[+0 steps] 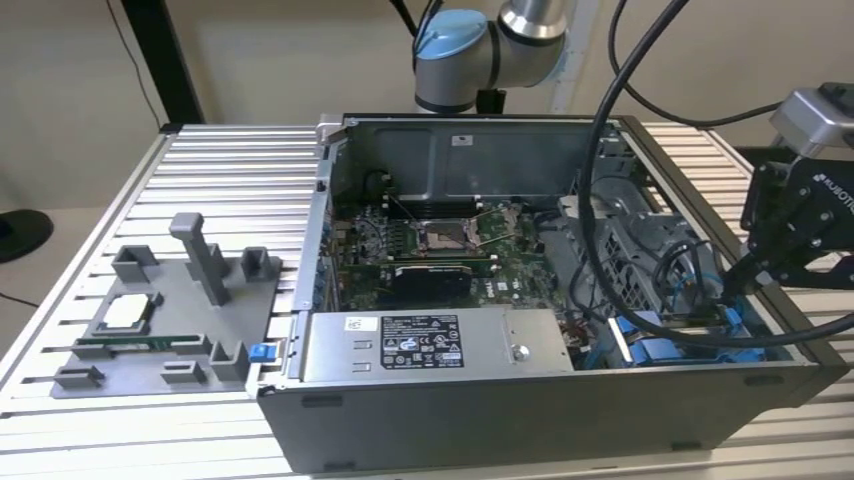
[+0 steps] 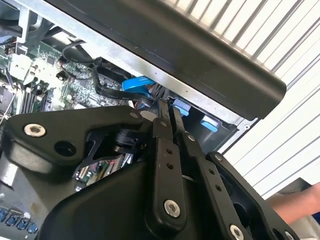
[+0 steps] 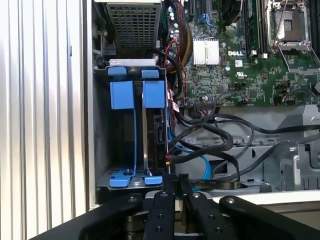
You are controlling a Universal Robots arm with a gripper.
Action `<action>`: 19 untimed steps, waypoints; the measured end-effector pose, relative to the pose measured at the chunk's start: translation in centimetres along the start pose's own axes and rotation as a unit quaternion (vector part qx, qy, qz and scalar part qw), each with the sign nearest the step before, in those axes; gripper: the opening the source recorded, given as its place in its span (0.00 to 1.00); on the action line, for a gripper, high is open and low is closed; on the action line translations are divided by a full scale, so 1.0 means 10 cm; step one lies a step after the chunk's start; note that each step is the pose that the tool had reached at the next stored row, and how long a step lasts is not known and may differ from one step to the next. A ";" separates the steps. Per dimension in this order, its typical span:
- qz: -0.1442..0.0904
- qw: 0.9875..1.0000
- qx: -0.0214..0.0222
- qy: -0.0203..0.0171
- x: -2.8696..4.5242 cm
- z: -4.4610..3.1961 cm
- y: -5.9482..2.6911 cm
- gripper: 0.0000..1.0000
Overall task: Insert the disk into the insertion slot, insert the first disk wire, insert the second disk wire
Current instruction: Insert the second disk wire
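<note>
The disk (image 3: pixel 156 134) stands on edge inside the insertion slot (image 3: pixel 102 140), held in its blue carrier frame (image 3: pixel 154 94). Its dark connector edge faces the wires. A second blue carrier (image 3: pixel 121 95) sits beside it. In the exterior view this bay (image 1: pixel 667 352) is at the case's near right corner. A light blue wire (image 3: pixel 205 167) (image 2: pixel 134 84) and a bundle of black wires (image 3: pixel 215 137) lie loose next to the disk. My gripper (image 3: pixel 176 182) (image 2: pixel 169 112) (image 1: pixel 747 280) hovers above the bay's edge. Its fingers are shut and I see nothing between them.
The open computer case (image 1: pixel 534 420) lies on a ribbed metal table (image 1: pixel 227 170). Inside are the silver power-supply box (image 1: pixel 441 345), the processor socket (image 1: pixel 441 235) and the green motherboard (image 3: pixel 240 60). A grey parts fixture (image 1: pixel 160 320) sits at the exterior view's left. Thick black arm cables (image 1: pixel 607 200) hang over the case.
</note>
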State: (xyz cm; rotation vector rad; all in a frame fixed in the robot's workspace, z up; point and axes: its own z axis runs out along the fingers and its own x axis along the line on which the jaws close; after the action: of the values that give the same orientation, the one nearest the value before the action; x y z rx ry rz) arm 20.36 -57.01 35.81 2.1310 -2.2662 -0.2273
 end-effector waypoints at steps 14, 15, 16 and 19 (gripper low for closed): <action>0.000 1.000 0.000 0.000 -0.006 -0.161 0.136 0.00; 0.000 1.000 0.000 0.000 -0.006 -0.166 0.145 0.00; 0.000 1.000 0.000 0.000 -0.006 -0.171 0.157 0.00; 0.000 1.000 0.000 0.000 -0.006 -0.189 0.197 0.00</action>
State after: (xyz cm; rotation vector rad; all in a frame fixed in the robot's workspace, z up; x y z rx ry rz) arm 18.63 -57.02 37.92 2.1312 -2.2661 -0.2273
